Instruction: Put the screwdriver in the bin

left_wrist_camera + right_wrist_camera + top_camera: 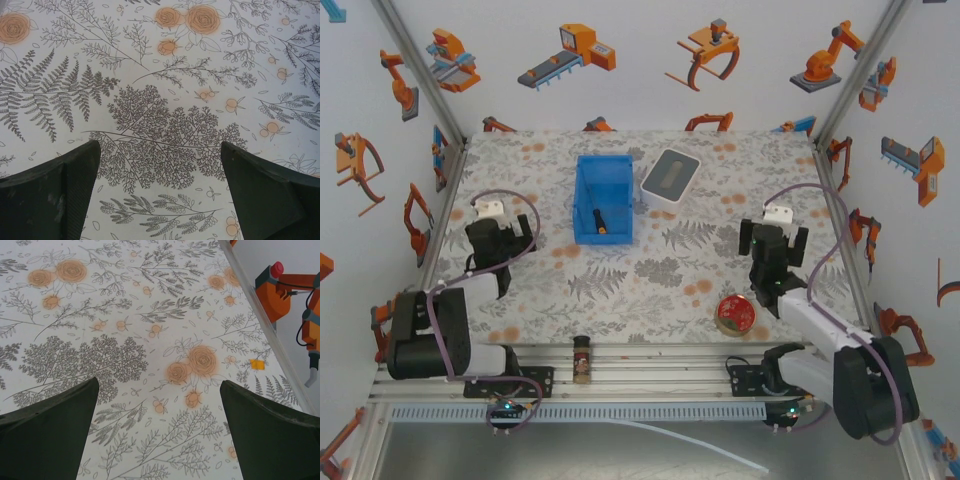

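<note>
The blue bin (pixel 603 170) stands at the back centre of the table. Inside it lies the screwdriver (pixel 595 220), black with an orange-yellow end, near the bin's front wall. My left gripper (pixel 503 229) hangs open over the table to the left of the bin, well apart from it. In the left wrist view my left gripper (pixel 160 150) has only patterned cloth between its fingers. My right gripper (pixel 775 240) is open at the right side of the table. In the right wrist view my right gripper (pixel 159 387) is also empty.
A white tray with grey inside (pixel 668 178) sits just right of the bin. A round red tin (pixel 736 314) lies near my right arm. A brown spice jar (pixel 582 358) stands at the near edge. Metal frame posts (pixel 428 80) and printed walls enclose the table.
</note>
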